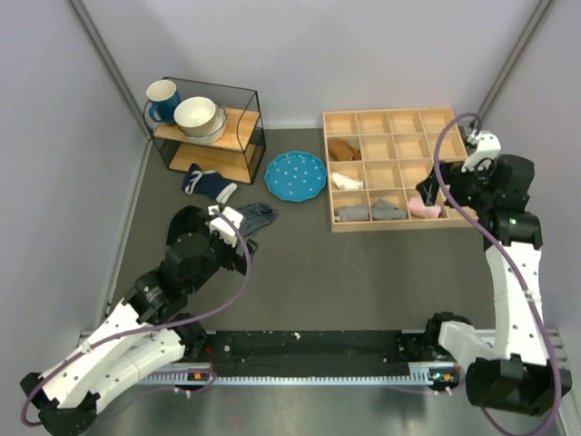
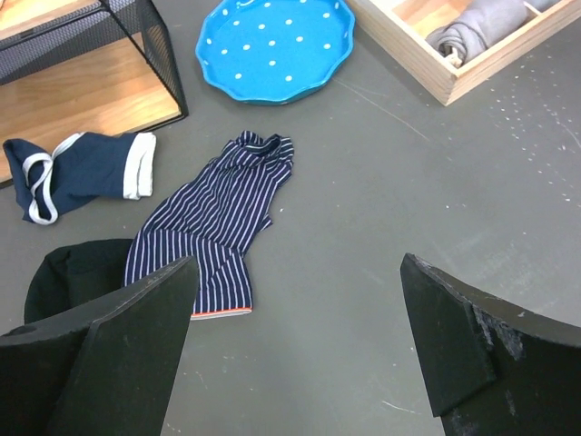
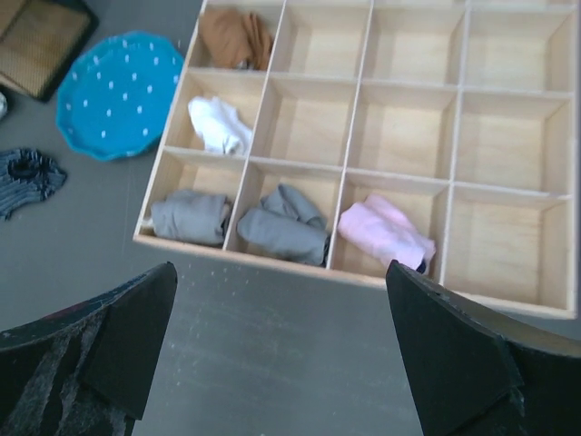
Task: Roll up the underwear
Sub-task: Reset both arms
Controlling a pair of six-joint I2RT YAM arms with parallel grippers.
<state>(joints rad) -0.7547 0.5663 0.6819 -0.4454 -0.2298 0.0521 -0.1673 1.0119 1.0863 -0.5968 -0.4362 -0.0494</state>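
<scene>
The light pink underwear [image 1: 423, 208] lies bunched as a roll in the third compartment of the near row of the wooden divider box [image 1: 390, 225]. In the right wrist view the underwear [image 3: 386, 234] shows a dark trim at its right end. My right gripper [image 1: 430, 191] is open and empty, hovering above the box's near edge [image 3: 236, 254], apart from the underwear; its jaws [image 3: 280, 304] stand wide. My left gripper [image 1: 238, 238] is open and empty over the mat, its jaws [image 2: 300, 272] wide, near a navy-and-white striped garment [image 2: 218, 218].
Two grey cloth rolls [image 3: 189, 218] [image 3: 283, 227], a white cloth [image 3: 218, 127] and a brown cloth [image 3: 234, 38] fill other compartments. A blue dotted plate [image 1: 295, 174], a navy white-trimmed garment [image 1: 207, 183] and a wire shelf [image 1: 204, 127] with mug and bowl stand at back left.
</scene>
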